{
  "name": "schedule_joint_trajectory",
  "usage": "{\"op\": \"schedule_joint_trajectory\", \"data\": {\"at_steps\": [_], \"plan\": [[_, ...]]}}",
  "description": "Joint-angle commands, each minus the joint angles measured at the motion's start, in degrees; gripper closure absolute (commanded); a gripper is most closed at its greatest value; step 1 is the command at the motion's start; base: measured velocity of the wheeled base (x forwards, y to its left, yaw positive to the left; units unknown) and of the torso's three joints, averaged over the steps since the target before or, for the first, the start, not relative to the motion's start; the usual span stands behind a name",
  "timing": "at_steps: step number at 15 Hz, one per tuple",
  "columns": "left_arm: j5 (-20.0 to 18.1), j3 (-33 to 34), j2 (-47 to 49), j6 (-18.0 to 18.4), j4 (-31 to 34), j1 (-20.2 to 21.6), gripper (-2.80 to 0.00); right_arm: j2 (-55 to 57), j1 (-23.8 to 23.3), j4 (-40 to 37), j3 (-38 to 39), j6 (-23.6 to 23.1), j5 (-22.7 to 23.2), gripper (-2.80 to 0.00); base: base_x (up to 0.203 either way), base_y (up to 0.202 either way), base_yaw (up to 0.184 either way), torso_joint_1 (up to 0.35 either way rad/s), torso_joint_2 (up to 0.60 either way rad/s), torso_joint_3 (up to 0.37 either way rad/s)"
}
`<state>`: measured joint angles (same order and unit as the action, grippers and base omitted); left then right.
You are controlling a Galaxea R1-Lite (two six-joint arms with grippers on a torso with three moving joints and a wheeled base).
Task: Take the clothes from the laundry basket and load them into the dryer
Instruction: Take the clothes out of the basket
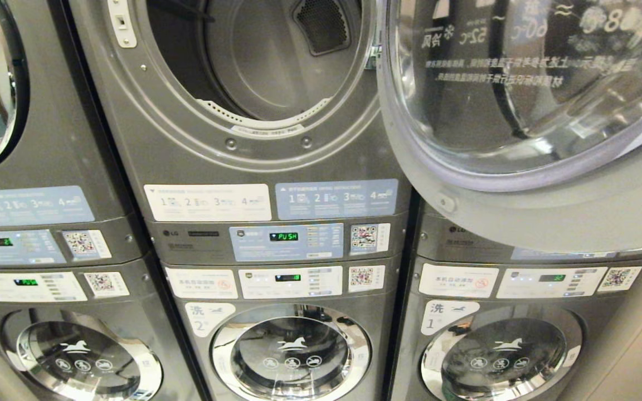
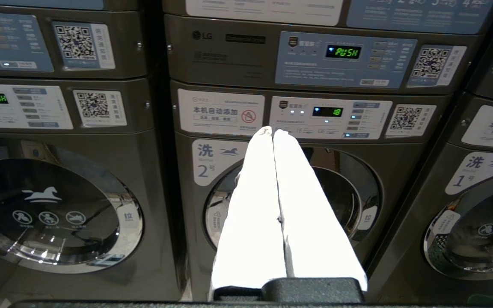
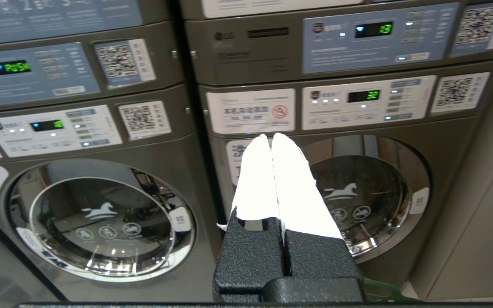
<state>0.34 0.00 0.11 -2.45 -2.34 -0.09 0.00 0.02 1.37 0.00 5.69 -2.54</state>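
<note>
Nearest in each wrist view is that arm's own hand. The left hand (image 2: 272, 130) has its white-wrapped fingers (image 2: 250, 205) pressed together with nothing between them, pointing at the washer marked 2 (image 2: 291, 205) in the lower centre of that frame. The right hand (image 3: 271, 136) is pinched shut and empty too, aimed at the washer marked 1 (image 3: 362, 192) right of centre. Neither hand shows in the head view.

The clothes appear in no view, so their handling is a judgement: denim would be soft and floppy but fairly heavy, not fragile, and it would drape and drag. A pinch on a thick bunched fold or the waistband should hold better than a single thin layer. Of the laundry basket, only a thin green strip (image 3: 383, 293) at the bottom edge of the right wrist view may belong to it; I cannot tell for sure.

Farther off, only the head view shows the dryer (image 1: 254, 72) in the upper centre of the frame, its drum bare, and its glass door (image 1: 527, 106) swung wide at upper right. The wrist views reach only up to the control panels; the left one reads the green PUSH display (image 2: 343, 51) far more plainly than the head view.
</note>
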Motion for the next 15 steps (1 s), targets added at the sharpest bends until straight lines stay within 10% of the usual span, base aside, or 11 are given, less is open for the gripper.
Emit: {"op": "schedule_joint_trajectory", "data": {"at_steps": [1,15], "plan": [[0.0,0.0,0.0,-0.1,0.0,0.0,0.00,0.1,0.1,0.0,0.4,0.0,0.0,0.00,0.000,-0.193,0.001,-0.002,0.00,0.005],[0.1,0.0,0.0,-0.1,0.0,0.0,0.00,0.1,0.1,0.0,0.4,0.0,0.0,0.00,0.000,-0.192,0.002,0.001,0.00,0.001]]}}
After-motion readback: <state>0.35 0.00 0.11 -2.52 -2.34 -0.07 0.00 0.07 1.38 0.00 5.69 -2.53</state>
